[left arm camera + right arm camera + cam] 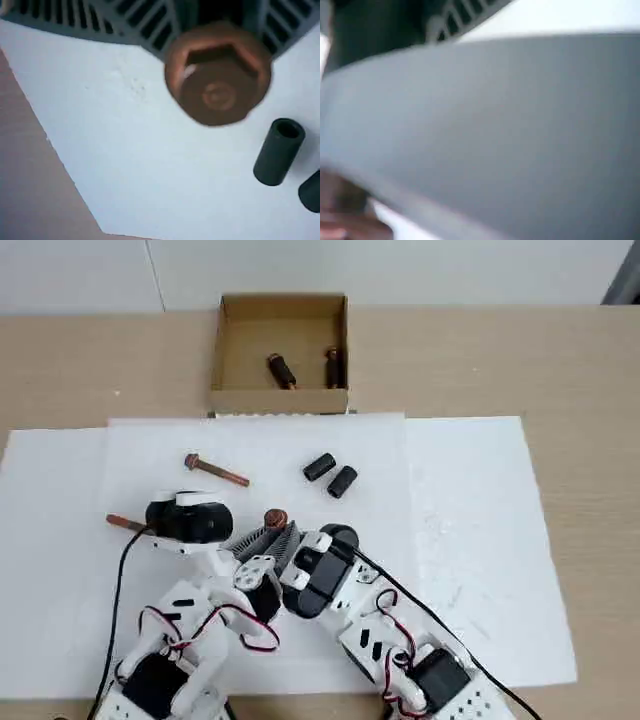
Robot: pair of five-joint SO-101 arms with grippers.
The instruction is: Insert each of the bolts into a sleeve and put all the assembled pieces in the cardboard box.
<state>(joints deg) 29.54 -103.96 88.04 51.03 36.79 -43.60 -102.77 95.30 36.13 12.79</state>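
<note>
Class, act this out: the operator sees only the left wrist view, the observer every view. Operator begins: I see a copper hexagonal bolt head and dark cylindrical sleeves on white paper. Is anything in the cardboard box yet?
Observer: Yes, the open brown cardboard box holds two assembled bolt-and-sleeve pieces.
Operator: Are any loose bolts lying about?
Observer: Two loose copper-coloured bolts lie on the white paper sheet.
Operator: Are both in plain sight?
Observer: No, the one nearer the arms' bases runs partly under an arm.
</note>
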